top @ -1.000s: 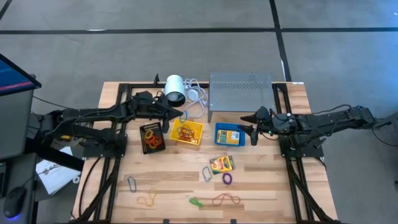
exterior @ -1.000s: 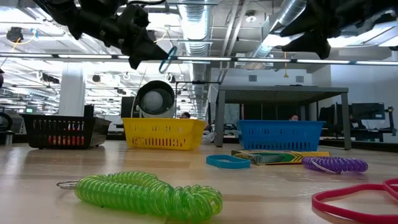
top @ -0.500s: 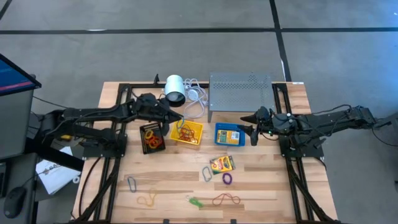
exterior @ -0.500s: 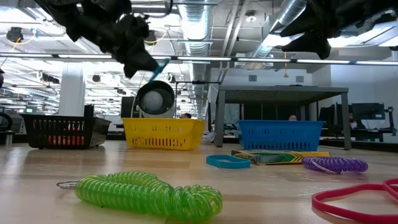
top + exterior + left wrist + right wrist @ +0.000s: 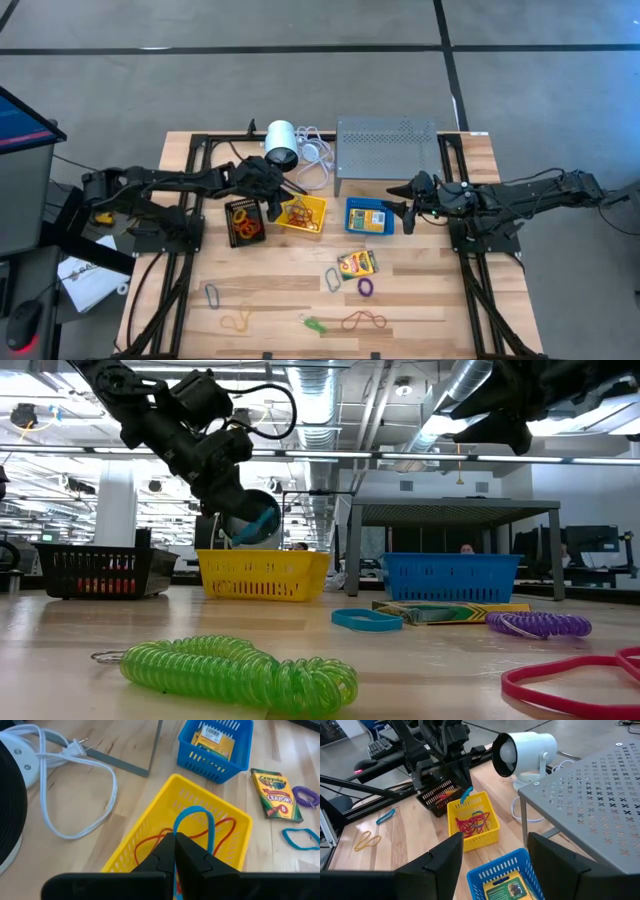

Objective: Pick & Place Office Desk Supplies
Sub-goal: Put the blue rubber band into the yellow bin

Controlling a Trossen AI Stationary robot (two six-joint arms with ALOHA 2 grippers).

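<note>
Currently the left gripper [image 5: 175, 851], clamped on a blue band [image 5: 195, 827], hangs over the yellow basket [image 5: 150, 822]; released off-centre, it could catch the rim. Right gripper [image 5: 492, 865] waits, fingers apart, empty.

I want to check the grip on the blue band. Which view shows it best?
The left wrist view: the blue band loops out from the shut left gripper over the yellow basket. The low and right wrist views show only a blue sliver; the high view barely shows it.
</note>
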